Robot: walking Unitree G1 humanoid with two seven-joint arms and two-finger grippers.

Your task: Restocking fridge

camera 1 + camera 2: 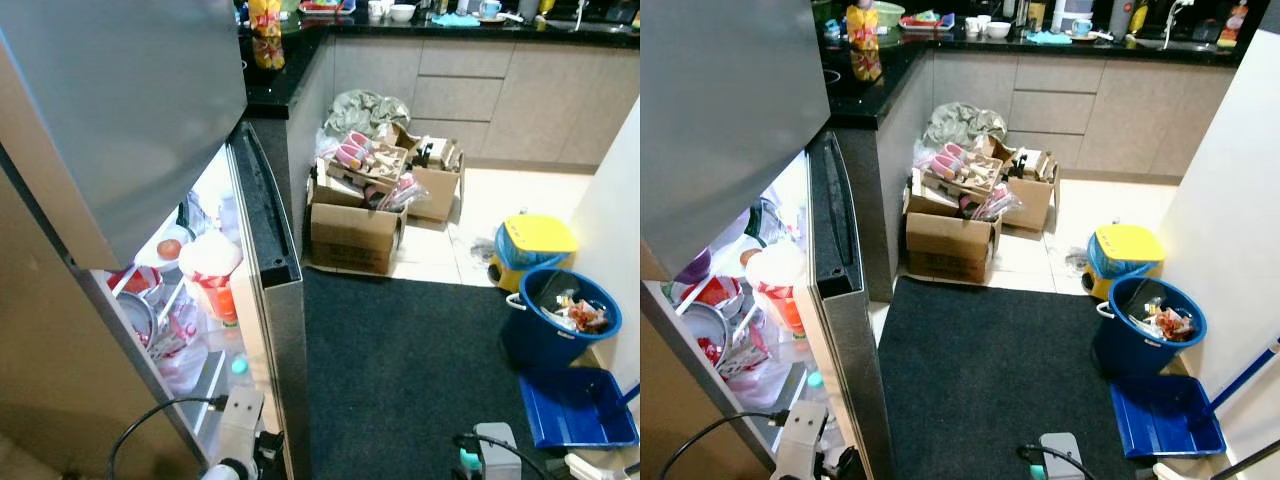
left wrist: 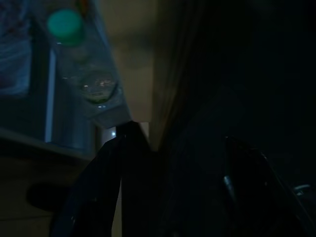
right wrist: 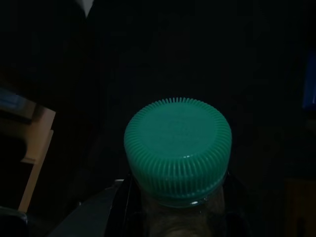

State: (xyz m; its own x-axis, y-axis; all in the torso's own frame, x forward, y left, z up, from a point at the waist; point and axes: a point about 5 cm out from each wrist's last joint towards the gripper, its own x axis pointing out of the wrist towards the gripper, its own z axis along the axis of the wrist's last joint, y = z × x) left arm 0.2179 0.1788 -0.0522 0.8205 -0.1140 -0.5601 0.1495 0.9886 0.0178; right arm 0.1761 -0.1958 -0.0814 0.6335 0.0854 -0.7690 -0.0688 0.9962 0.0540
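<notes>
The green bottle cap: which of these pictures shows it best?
The right wrist view: the green bottle cap sits large and central, its ridges plain, with the right claw around the bottle's neck. The eye views show just a speck of green at the bottom edge. The left wrist view shows another green-capped bottle in the fridge.

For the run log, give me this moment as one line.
fridge door: open | right gripper: holds green-capped bottle | left gripper: by door edge | bottle in door shelf

We see a brushed-metal fridge door (image 1: pixel 120 110) and a glossy black countertop (image 1: pixel 275 85). The green bottle cap (image 3: pixel 177 150) is ridged plastic; the floor mat (image 1: pixel 400 370) looks matt and rough.
</notes>
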